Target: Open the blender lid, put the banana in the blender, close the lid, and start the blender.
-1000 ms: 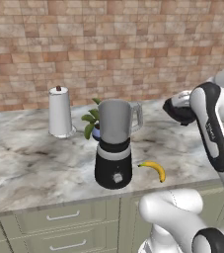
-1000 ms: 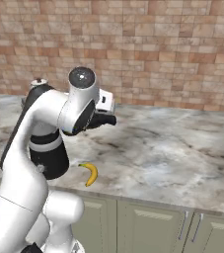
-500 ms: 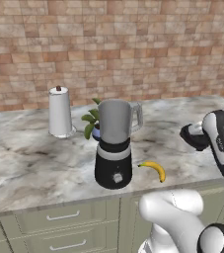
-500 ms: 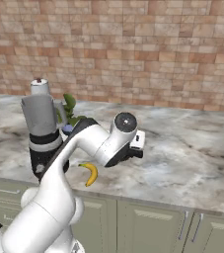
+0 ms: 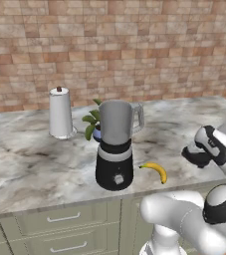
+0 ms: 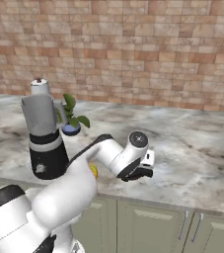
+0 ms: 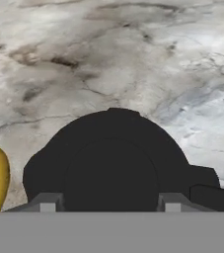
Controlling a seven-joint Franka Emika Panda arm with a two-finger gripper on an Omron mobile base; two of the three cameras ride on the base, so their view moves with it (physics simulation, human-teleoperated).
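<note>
The gripper [image 7: 108, 205] is closed around the blender lid [image 7: 111, 163], a black round cap that sits between the 2 grey fingertips [image 7: 45, 203] in the hand view, one tip at each side of its rim. In the left base view the gripper [image 5: 198, 155] hangs low over the marble counter [image 5: 30, 164], to the right of the banana [image 5: 156, 171] and well apart from the blender [image 5: 115, 144]. The blender's grey jar stands upright on its black base with its mouth uncovered, the round knob facing forward. The banana lies flat on the counter just beside the base, on its right. In the right base view the gripper [image 6: 142, 172] is near the counter's front edge. Behind the blender stand a small potted plant [image 5: 95, 124] and a white roll [image 5: 60, 113].
</note>
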